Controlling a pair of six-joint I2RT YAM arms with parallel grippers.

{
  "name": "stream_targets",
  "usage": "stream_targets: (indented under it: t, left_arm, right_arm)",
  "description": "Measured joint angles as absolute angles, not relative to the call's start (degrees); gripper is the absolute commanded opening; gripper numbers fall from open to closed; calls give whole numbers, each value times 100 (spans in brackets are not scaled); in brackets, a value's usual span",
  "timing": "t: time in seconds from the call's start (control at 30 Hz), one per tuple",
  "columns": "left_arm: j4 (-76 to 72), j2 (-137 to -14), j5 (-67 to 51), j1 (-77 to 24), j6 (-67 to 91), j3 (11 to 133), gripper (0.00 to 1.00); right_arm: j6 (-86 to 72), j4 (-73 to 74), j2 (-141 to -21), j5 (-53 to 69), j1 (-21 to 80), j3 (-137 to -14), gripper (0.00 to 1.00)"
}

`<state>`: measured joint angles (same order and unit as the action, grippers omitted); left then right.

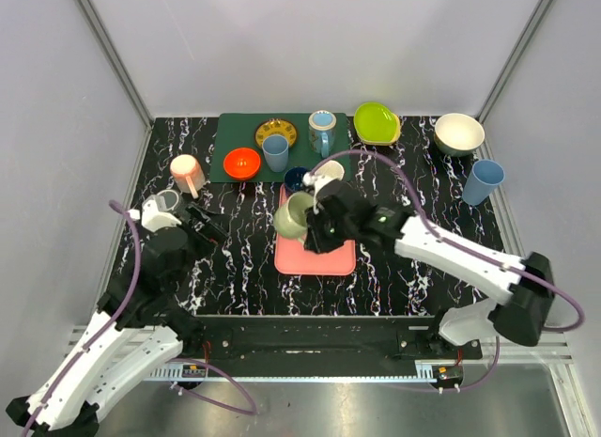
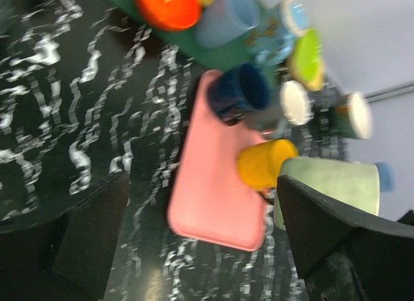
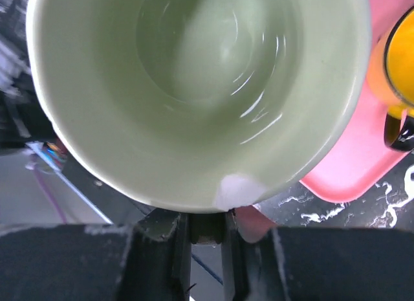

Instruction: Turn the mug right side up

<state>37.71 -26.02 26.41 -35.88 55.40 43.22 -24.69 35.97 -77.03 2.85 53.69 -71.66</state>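
My right gripper (image 1: 319, 221) is shut on a pale green mug (image 1: 295, 214) and holds it tilted above the left part of the pink tray (image 1: 315, 257). In the right wrist view the mug's open mouth (image 3: 194, 87) fills the frame, and my gripper (image 3: 206, 230) clamps it by its handle. The mug also shows in the left wrist view (image 2: 330, 184), beside a yellow mug (image 2: 262, 162) on the tray. My left gripper (image 1: 202, 221) is open and empty over the black table, left of the tray; it also shows in its own wrist view (image 2: 207, 249).
A pink mug (image 1: 187, 172) stands at the left. An orange bowl (image 1: 242, 162), a blue cup (image 1: 275, 151) and a patterned mug (image 1: 322, 129) are on the green mat (image 1: 235, 127). A green bowl (image 1: 377, 122), a cream bowl (image 1: 459, 132) and a blue cup (image 1: 483, 180) stand at the back right.
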Motion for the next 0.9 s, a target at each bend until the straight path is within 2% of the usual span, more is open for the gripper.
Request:
stream_targets:
  t: [0.13,0.37,0.67,0.9]
  left_arm:
    - [4375,-3057,2853,-3588,5555,4353,99]
    - [4689,-3044,2982,-3590,5548,4353,99]
    - [4792,-3068,3245,-3590,5511,4353,99]
    - [4797,-3164,3326,-3590,5426,4353,99]
  right_arm:
    - [-2410,3754,-8335,-19,5572,-6884,0]
    - [-2423,3754,-9266,-631,5577,-6803,0]
    - [-2373,3708,-10503,-1072,5566,-7406,0]
    - [-2338,3564,-10798,-1105,5389,-7749,0]
